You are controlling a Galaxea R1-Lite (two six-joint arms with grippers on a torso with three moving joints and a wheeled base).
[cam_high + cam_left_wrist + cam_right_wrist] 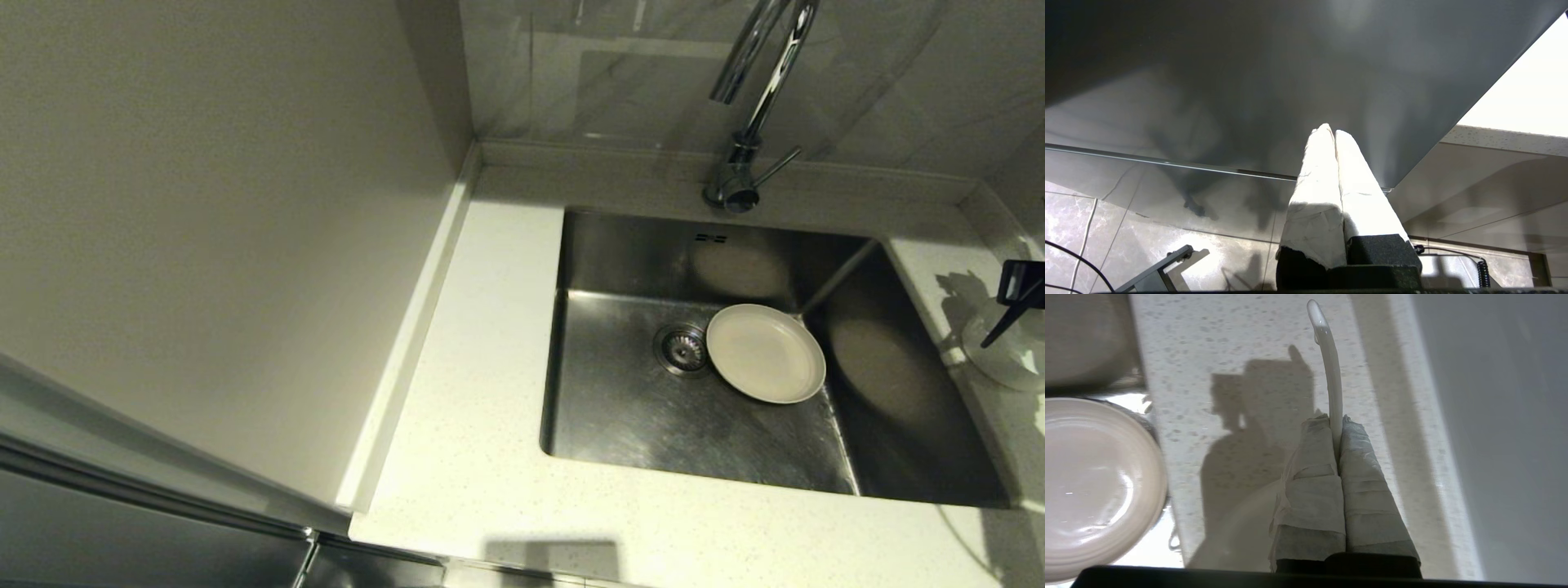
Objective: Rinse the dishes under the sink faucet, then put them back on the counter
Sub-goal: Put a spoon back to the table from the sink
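A cream-white plate [766, 353] lies flat in the steel sink [620, 408], next to the drain strainer [682, 349] and below the chrome faucet [755, 98]. My right gripper [1336, 418] hovers over the counter to the right of the sink, shut on the thin, curved rim of a white dish seen edge-on. In the head view only a dark part of that gripper [1020, 290] shows at the right edge. Under it a pale round shape, probably the bowl [1008, 359], sits on the counter. My left gripper [1331, 130] is shut and holds nothing.
The speckled counter [482, 408] runs left of and in front of the sink. A tall grey panel [204, 204] walls off the left side. The raised back edge and tiled wall stand behind the faucet. The left gripper hangs low beside a cabinet front, above the floor tiles [1126, 245].
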